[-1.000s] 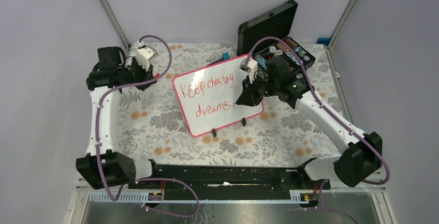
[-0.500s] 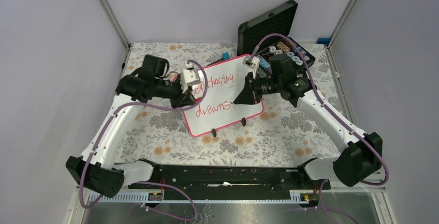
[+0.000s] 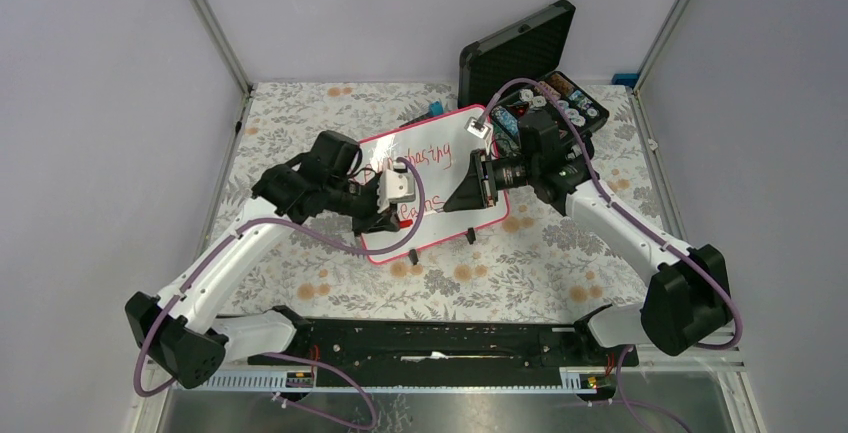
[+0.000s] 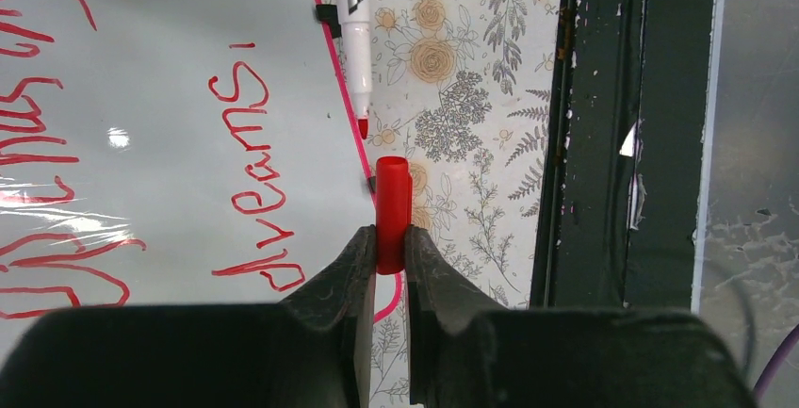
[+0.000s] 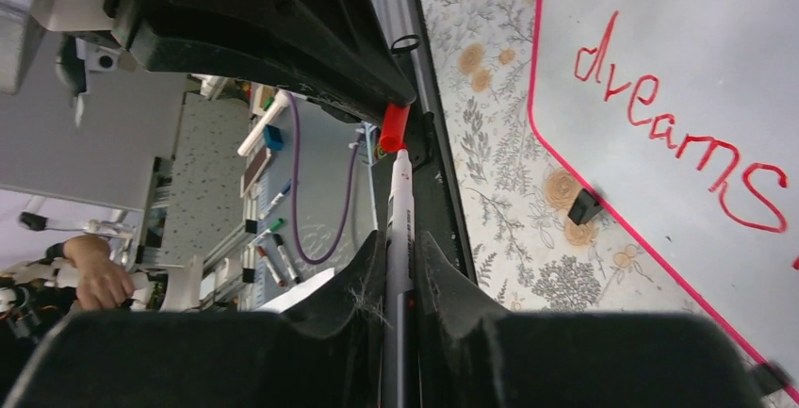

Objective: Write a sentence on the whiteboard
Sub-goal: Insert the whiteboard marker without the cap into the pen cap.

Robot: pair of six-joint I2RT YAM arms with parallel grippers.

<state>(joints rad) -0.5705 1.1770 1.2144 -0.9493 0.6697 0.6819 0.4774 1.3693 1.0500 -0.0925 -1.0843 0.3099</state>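
The whiteboard (image 3: 430, 231) stands tilted mid-table, pink-framed. Its red sentence reads "chasing" (image 3: 428, 156) above "dreams." (image 4: 250, 172); my left arm hides the first word from above. My left gripper (image 4: 390, 238) is shut on a red marker cap (image 4: 392, 201), open end forward. My right gripper (image 5: 399, 238) is shut on a white marker (image 5: 399, 201). Its red tip points at the cap (image 5: 395, 127), a small gap apart. Both grippers (image 3: 402, 217) (image 3: 452, 203) face each other in front of the board.
An open black foam-lined case (image 3: 530, 53) with small items stands at the back right. A blue object (image 3: 436, 109) lies behind the board. The board's black feet (image 3: 413, 256) rest on the floral cloth. A black rail (image 3: 440, 338) runs along the near edge.
My left arm swung from the back left across the board, carrying the cap toward the marker. My right gripper lifted the marker a little and turned it toward the cap.
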